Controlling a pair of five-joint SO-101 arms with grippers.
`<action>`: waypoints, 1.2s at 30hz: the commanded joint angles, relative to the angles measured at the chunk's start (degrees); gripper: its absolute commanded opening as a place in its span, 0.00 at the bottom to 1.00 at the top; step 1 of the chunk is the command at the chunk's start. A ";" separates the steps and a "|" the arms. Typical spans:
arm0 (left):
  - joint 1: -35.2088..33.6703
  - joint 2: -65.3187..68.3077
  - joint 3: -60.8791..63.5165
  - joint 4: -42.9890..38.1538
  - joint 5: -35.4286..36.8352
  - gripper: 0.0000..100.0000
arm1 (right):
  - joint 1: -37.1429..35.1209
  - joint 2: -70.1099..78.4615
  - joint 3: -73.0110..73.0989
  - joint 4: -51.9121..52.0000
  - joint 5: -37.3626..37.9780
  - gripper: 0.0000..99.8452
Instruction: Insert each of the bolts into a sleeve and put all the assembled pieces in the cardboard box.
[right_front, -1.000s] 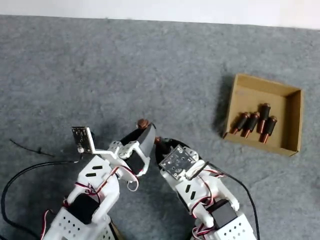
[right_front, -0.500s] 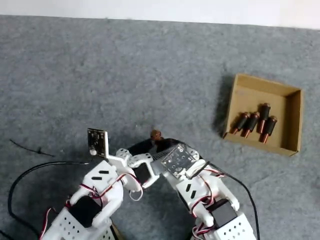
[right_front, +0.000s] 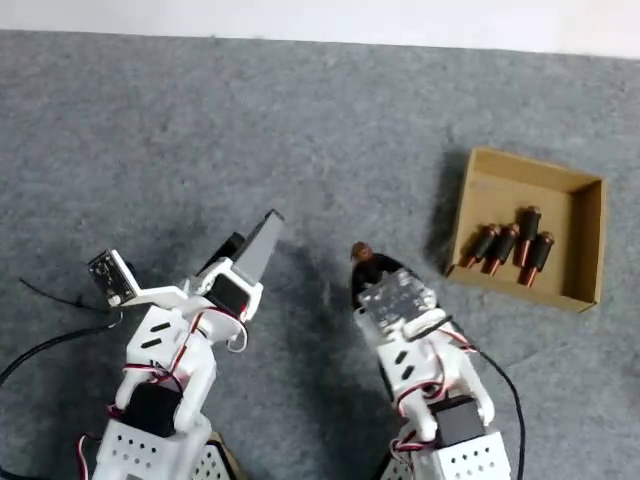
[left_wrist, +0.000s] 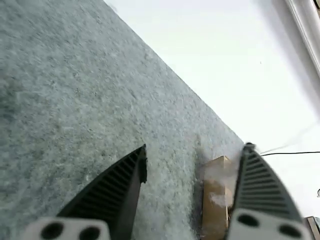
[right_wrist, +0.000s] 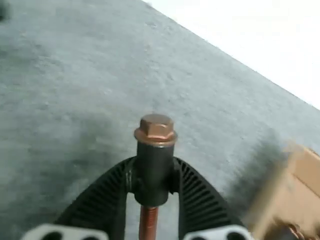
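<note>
The right hand (right_front: 374, 278) is low in the frame in the high view, a little right of the middle. Its two black fingers are clamped on a black sleeve (right_front: 373, 266). A copper bolt (right_front: 361, 251) goes right through that sleeve. In the right wrist view the bolt's six-sided head sits on one end of the sleeve, and the thin copper stem sticks out of the other end, down below the fingers. The bolt stands about upright, across the way the fingers point.

The left hand (right_front: 245, 247) is at the lower left of the high view, well apart from the right hand. Its fingers are spread wide apart (one looks pale gray from above, the other black). In the left wrist view, the gray desk (left_wrist: 75, 100) shows between them.

The box (right_front: 583, 240) lies flat on the desk at the right side of the frame, about halfway up, with its open side up. Four pieces (right_front: 500, 248) lie side by side in it, close to its left wall. Each one is a black sleeve with a copper bolt in it. The right hand is near the box, on its left, and does not touch it.

A thin black wire (right_front: 50, 298) lies on the desk at the left edge, beside the left arm.
</note>
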 joint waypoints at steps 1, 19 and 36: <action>-0.40 -0.75 -0.48 -1.49 -1.23 0.24 | 9.89 -0.92 4.97 -2.59 -3.08 0.00; 0.04 -0.84 1.63 -1.49 -4.04 0.18 | 25.01 16.92 -15.69 -5.14 -12.48 0.00; -0.04 -0.66 1.63 0.35 -6.42 0.18 | 44.79 95.25 -70.46 -4.88 -19.43 0.01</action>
